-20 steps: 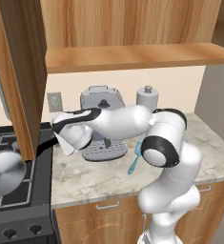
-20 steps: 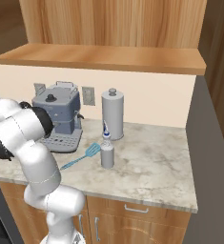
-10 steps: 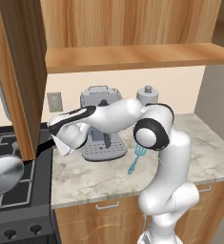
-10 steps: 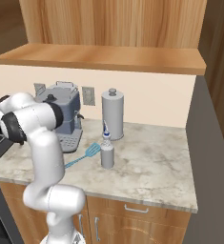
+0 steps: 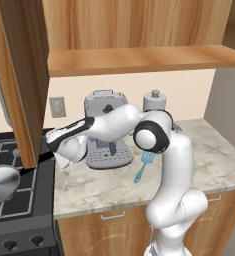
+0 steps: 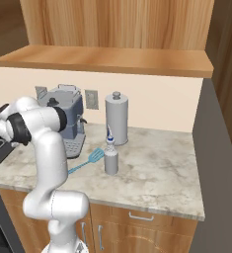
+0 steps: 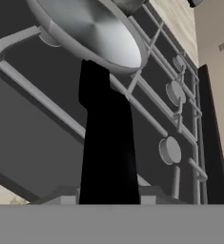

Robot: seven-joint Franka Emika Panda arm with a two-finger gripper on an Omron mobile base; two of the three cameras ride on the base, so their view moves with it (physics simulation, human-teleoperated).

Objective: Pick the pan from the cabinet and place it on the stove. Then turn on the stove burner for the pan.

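The shiny silver pan (image 5: 0, 183) is over the front of the black stove (image 5: 19, 200); I cannot tell whether it rests on the grate. In the hand view the pan (image 7: 92, 31) is at the top, and its long black handle (image 7: 106, 143) runs down between my fingertips. My gripper (image 7: 108, 198) is shut on that handle. From the left base view the gripper (image 5: 50, 152) reaches left from the counter, just right of the open door of the wooden cabinet (image 5: 21, 75). Round burner caps (image 7: 169, 150) show to the right of the handle.
A grey coffee machine (image 5: 106, 132) stands right behind my forearm. A blue spatula (image 5: 143, 165), a metal canister (image 6: 116, 118) and a small bottle (image 6: 111, 159) are on the marble counter. Black knobs (image 5: 10, 245) line the stove front.
My elbow has swung up and toward the stove, straightening the arm. The hand and the pan have stayed almost in place.
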